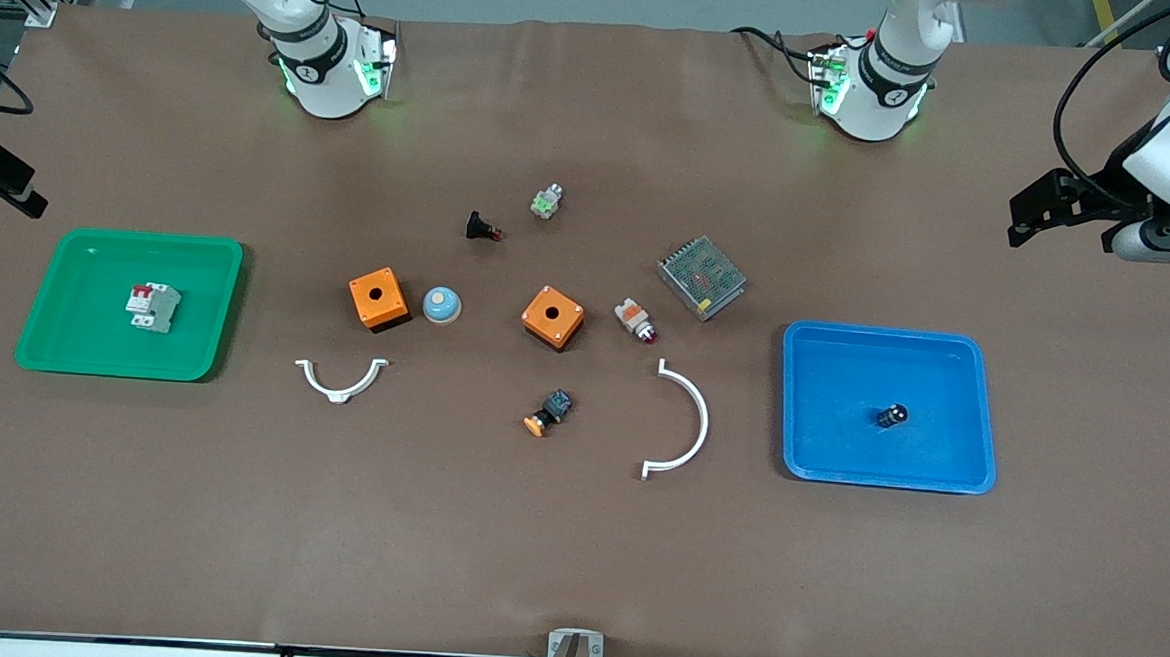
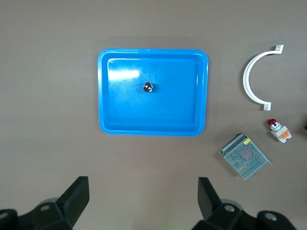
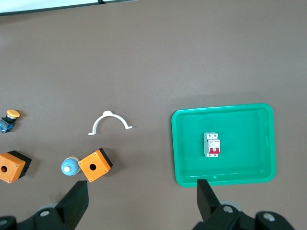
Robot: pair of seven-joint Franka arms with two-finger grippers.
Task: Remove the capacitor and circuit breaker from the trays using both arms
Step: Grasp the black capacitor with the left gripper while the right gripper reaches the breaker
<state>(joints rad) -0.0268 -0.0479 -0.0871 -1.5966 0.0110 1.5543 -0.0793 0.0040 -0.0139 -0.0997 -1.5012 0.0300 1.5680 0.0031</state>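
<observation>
The capacitor point(image 1: 892, 416), a tiny black cylinder with a silvery end, lies in the blue tray point(image 1: 964, 353) toward the left arm's end; it also shows in the left wrist view point(image 2: 148, 87). The breaker point(image 1: 153, 306), a light-grey block with red levers, lies in the green tray point(image 1: 57, 271) toward the right arm's end, and shows in the right wrist view point(image 3: 212, 144). My left gripper point(image 2: 142, 201) is open and empty, high over bare table beside the blue tray point(image 2: 104, 96). My right gripper point(image 3: 142, 201) is open and empty, high over bare table beside the green tray point(image 3: 178, 143).
Between the trays lie two orange boxes point(image 1: 378, 298) point(image 1: 553, 317), a blue dome point(image 1: 441, 305), a black push-button point(image 1: 481, 227), a white-orange indicator point(image 1: 635, 320), a mesh-covered metal box point(image 1: 702, 277), a black-blue switch point(image 1: 549, 413) and two white curved brackets point(image 1: 341, 378) point(image 1: 685, 426).
</observation>
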